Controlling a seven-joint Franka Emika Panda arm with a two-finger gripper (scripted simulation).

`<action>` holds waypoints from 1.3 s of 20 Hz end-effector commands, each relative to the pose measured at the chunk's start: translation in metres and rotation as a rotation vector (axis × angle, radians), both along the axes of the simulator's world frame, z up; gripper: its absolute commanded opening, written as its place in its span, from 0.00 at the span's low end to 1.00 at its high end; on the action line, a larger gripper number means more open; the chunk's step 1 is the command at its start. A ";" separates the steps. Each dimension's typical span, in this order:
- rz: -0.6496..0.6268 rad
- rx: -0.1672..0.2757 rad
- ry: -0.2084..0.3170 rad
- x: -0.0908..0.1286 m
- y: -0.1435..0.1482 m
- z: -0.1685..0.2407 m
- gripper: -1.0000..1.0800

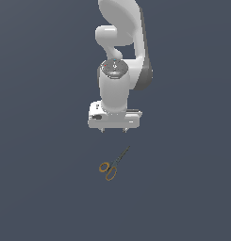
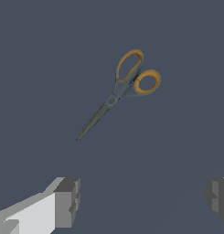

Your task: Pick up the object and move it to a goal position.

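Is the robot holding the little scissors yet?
No, nothing is held. The gripper is open above the floor, and the scissors lie apart from its fingers.

A white, rounded robot arm (image 1: 120,47) with dark grey joint sections is seen reaching down over a plain dark blue-grey table (image 1: 41,188). At its lower end a white, box-shaped gripper (image 1: 114,130) is held above the table, and two short grey fingers (image 1: 102,130) are shown set wide apart with nothing between them. A small pair of scissors (image 1: 113,165) with two orange-yellow ring handles and thin dark grey blades is laid flat on the table, below the gripper and apart from it. The blades are closed and pointed diagonally towards the gripper.
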State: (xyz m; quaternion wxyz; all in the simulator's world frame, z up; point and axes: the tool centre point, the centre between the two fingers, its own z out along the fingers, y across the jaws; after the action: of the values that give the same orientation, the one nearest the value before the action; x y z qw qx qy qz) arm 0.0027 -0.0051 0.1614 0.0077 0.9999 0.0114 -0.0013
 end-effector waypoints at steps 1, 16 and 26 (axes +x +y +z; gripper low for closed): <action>0.000 0.000 0.000 0.000 0.000 0.000 0.96; 0.025 -0.009 -0.028 0.010 0.002 0.008 0.96; -0.079 -0.002 -0.026 0.020 0.003 -0.002 0.96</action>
State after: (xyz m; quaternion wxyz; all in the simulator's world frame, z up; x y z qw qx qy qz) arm 0.0205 -0.0020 0.1621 0.0097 0.9997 -0.0170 0.0120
